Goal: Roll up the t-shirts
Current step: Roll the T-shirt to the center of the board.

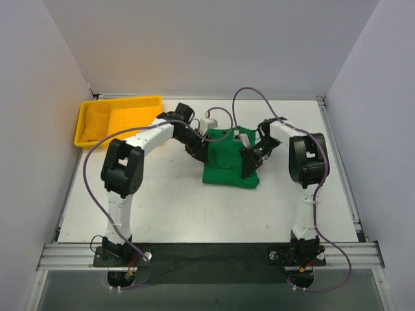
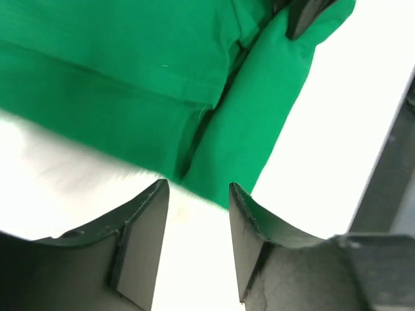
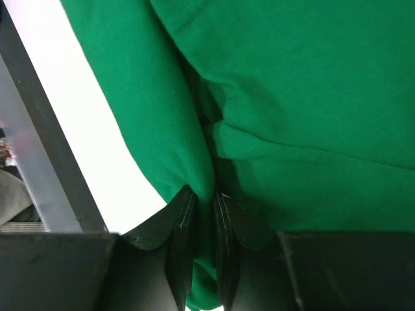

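Top external view: the green t-shirt (image 1: 228,162) is seen folded on the table (image 1: 168,214), right of the yellow tray (image 1: 123,100). The left gripper (image 2: 198,188) is held apart and empty at the edge nearer the tray. The right gripper (image 3: 201,194) is clamped on a fold farther from it. The cloth is judged soft, light and limp, so 2 pinches along 1 edge are advised.
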`<state>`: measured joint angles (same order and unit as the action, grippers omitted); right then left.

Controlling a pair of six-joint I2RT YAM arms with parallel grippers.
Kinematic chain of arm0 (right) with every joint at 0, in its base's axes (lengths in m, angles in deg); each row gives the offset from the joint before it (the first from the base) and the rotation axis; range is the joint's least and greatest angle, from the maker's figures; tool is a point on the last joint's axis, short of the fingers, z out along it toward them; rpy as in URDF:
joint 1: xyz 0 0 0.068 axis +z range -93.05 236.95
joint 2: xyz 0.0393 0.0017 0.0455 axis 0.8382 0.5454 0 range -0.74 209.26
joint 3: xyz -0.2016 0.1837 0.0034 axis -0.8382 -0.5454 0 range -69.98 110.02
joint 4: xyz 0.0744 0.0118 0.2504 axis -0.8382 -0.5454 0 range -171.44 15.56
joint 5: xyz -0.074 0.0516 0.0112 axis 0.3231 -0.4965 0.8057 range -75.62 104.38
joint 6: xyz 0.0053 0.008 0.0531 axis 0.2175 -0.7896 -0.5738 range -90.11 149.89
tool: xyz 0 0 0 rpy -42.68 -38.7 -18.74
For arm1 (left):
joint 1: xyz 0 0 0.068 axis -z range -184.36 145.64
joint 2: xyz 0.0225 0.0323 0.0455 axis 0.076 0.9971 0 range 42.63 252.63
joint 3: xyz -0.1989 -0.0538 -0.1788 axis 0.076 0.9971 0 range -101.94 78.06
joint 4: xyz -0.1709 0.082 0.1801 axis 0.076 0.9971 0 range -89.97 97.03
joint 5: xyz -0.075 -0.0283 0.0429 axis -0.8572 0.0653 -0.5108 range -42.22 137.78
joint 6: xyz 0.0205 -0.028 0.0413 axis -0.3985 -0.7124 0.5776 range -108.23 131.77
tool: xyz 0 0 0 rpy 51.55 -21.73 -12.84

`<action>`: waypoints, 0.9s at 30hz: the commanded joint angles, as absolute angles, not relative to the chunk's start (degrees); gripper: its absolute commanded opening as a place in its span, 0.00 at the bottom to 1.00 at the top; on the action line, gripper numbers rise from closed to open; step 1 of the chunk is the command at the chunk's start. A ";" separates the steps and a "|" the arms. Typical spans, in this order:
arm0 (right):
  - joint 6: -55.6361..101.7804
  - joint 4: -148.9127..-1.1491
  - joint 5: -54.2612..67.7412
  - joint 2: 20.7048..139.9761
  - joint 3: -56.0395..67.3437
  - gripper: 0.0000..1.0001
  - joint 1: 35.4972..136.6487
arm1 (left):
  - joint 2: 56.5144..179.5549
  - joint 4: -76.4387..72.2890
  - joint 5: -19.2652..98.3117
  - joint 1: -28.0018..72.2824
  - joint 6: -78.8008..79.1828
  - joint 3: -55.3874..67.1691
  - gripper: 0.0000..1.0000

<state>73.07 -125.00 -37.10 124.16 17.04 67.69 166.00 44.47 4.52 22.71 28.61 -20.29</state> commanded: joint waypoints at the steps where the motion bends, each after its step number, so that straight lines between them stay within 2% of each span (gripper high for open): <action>1: 69.96 -129.63 -32.03 126.26 19.31 0.16 68.37 | 150.23 32.65 14.54 24.80 29.86 -9.54 0.54; 4: 68.83 -130.16 -30.97 127.14 20.54 0.16 68.81 | 140.47 22.76 23.32 29.81 36.45 0.51 0.59; 6: 67.69 -130.59 -30.36 128.01 21.59 0.16 68.81 | 134.58 12.49 32.19 35.87 42.23 11.58 0.70; 7: 66.81 -131.03 -30.09 128.98 22.82 0.16 68.81 | 133.00 8.77 35.80 37.63 44.18 14.92 0.97; 11: 65.49 -134.64 -30.00 132.32 27.48 0.16 68.90 | 129.03 -12.06 47.32 46.42 52.36 33.01 0.97; 12: 65.40 -135.25 -30.35 132.76 27.92 0.16 68.90 | 129.29 -19.50 49.61 47.49 55.51 35.41 0.97; 18: 66.62 -135.87 -29.74 132.85 27.93 0.17 69.95 | 135.43 -39.21 53.49 51.71 64.57 43.33 0.97; 22: 66.45 -136.92 -29.48 133.73 28.89 0.17 70.13 | 140.61 -46.10 54.81 53.12 70.03 44.92 0.97; 27: 66.10 -136.93 -29.39 133.91 29.24 0.17 70.04 | 144.40 -47.87 53.85 53.21 74.51 44.75 0.88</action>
<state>65.87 -134.71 -32.60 132.14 28.08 69.70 141.65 -40.55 52.87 53.11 68.30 44.45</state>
